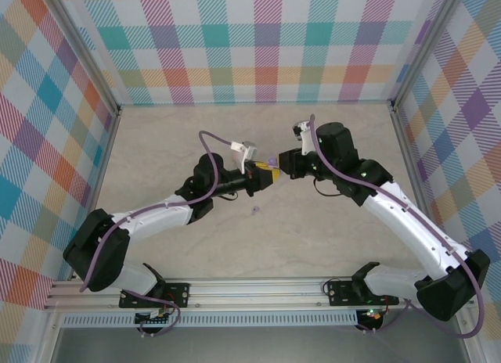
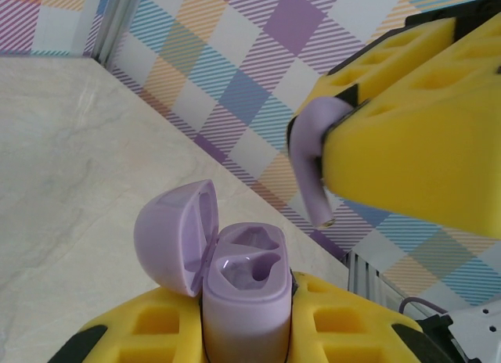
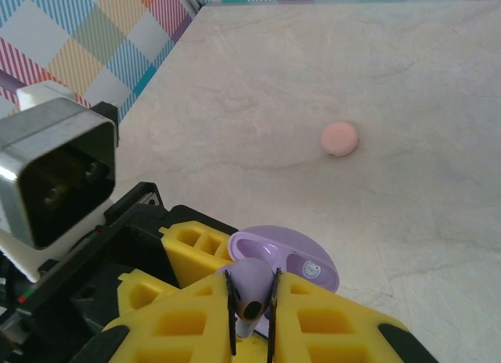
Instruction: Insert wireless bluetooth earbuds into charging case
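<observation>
My left gripper (image 2: 246,312) is shut on the lilac charging case (image 2: 244,296), which stands upright between its yellow fingers with its lid (image 2: 176,234) swung open to the left. Both sockets look empty. My right gripper (image 3: 252,304) is shut on a lilac earbud (image 3: 252,285). In the left wrist view that earbud (image 2: 311,163) hangs stem-down, above and to the right of the case, apart from it. In the top view the left gripper (image 1: 261,175) and right gripper (image 1: 282,163) meet mid-table at the case (image 1: 271,159).
A small lilac bit (image 1: 256,212) lies on the table in front of the grippers. A pinkish rounded bit (image 3: 340,138) rests on the bare tabletop (image 3: 407,81) beyond the case. Checked walls (image 1: 250,42) enclose the table on three sides.
</observation>
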